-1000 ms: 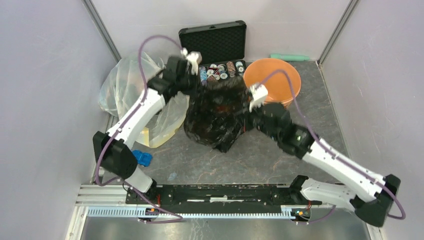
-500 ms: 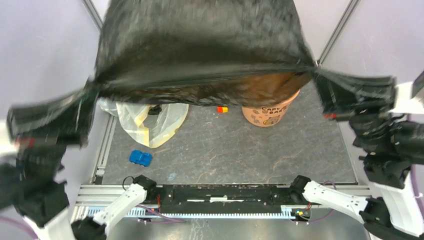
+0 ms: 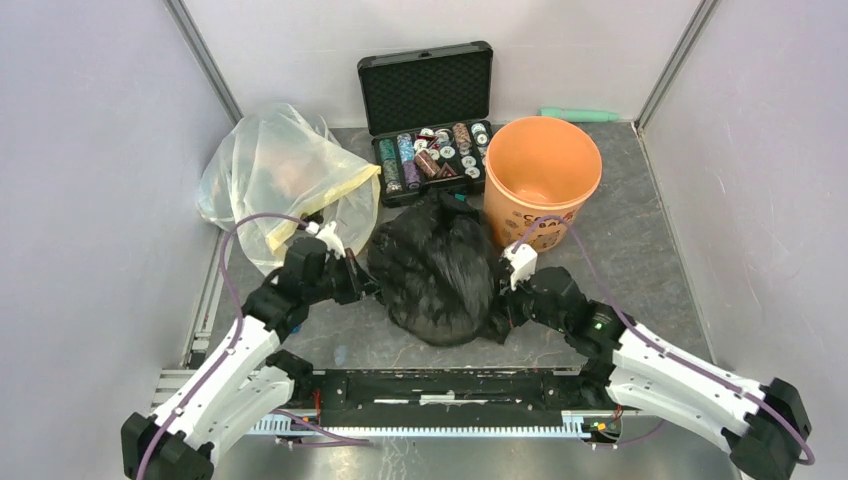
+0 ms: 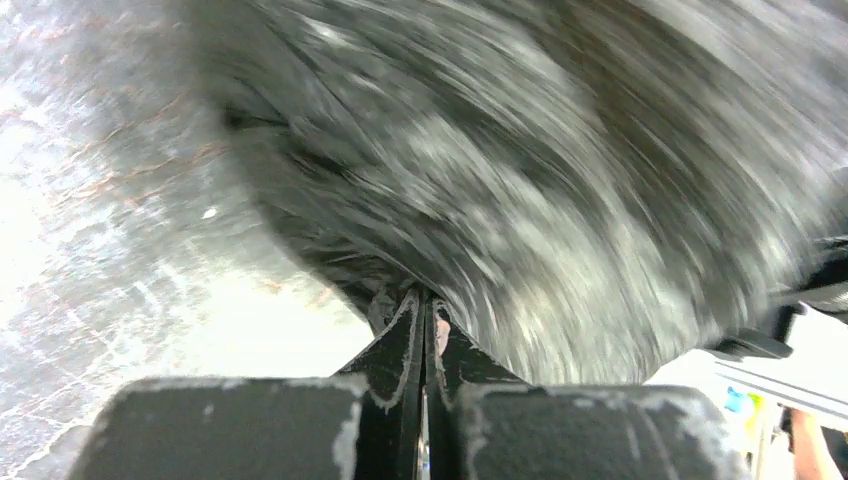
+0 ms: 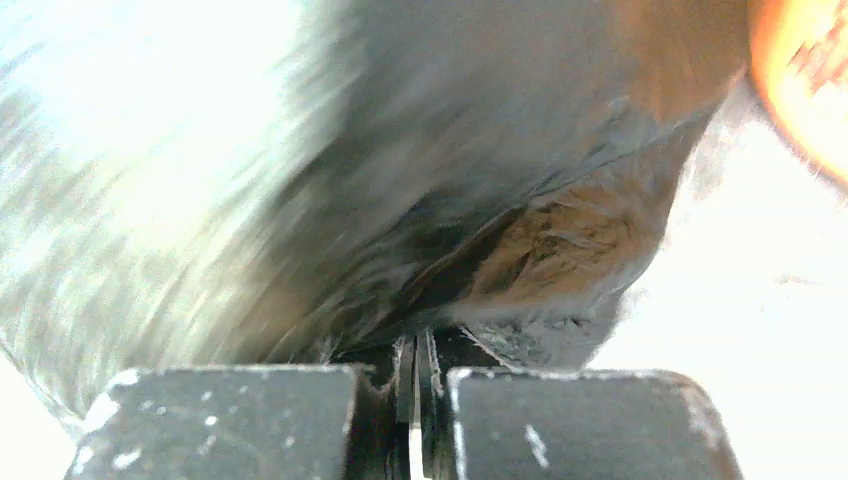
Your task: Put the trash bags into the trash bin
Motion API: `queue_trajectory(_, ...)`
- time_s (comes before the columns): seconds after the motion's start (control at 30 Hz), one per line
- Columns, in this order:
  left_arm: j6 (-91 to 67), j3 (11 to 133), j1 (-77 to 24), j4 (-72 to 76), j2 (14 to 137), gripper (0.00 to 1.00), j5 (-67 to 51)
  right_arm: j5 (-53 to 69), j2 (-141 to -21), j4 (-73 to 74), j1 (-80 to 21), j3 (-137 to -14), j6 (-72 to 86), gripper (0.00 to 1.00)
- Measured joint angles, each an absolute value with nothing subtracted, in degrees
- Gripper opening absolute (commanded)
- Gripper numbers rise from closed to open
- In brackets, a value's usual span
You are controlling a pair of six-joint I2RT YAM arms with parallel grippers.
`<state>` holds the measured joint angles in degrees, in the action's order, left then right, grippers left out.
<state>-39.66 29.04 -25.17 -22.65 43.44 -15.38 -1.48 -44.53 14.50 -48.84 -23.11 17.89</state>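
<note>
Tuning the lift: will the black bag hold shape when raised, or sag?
Likely floppy: the black bag lies in a crumpled heap. Probably light: thin, wrinkled film. Glossy, so it may slip from pinching jaws.

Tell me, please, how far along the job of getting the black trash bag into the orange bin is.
Done: the black trash bag is gripped on both sides, the left tool shut on its left edge and the right tool on its right.
In hand: the bag sits bunched on the table, just in front of the orange bin.
Left: lifting it over the rim and releasing it inside; the bin looks empty.
</note>
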Motion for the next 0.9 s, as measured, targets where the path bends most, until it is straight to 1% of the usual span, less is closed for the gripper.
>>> queue_trajectory(0.07,-39.70,33.30,-25.21,-27.40,42.54,0.02,-16.82,-1.17,-41.25,13.65,-48.84,-24.12,17.93,0.00)
queue_trajectory(0.2,-39.40,47.75,-25.21,-34.28,40.29,0.03,-18.76,-0.32,-36.53,13.13,-48.84,-30.20,17.67,0.00)
queue_trajectory(0.27,-38.89,53.04,-25.21,-36.71,39.16,0.06,-19.73,-0.01,-35.03,13.37,-48.84,-33.67,17.50,0.00)
queue_trajectory(0.37,-38.52,59.20,-25.21,-40.60,37.52,0.09,-20.47,-0.58,-32.86,14.50,-48.84,-38.68,17.26,0.00)
queue_trajectory(0.47,-38.26,65.25,-25.21,-44.05,37.32,0.08,-21.08,-3.11,-31.81,17.04,-48.84,-44.80,16.62,0.00)
queue_trajectory(0.53,-37.43,68.90,-25.21,-45.82,38.46,0.04,-20.97,-5.50,-32.51,18.83,-48.86,-49.65,16.08,0.00)
queue_trajectory(0.63,-36.58,75.24,-25.21,-47.88,42.57,0.02,-20.86,-9.72,-35.73,20.97,-48.84,-58.13,14.85,0.00)
queue_trajectory(0.77,-36.47,83.24,-25.21,-47.90,49.58,0.02,-20.93,-15.03,-40.99,21.76,-48.84,-68.14,12.53,0.00)
queue_trajectory(0.9,-36.56,90.54,-25.21,-46.35,55.29,0.02,-21.06,-20.12,-44.51,20.14,-48.84,-74.28,9.74,0.00)
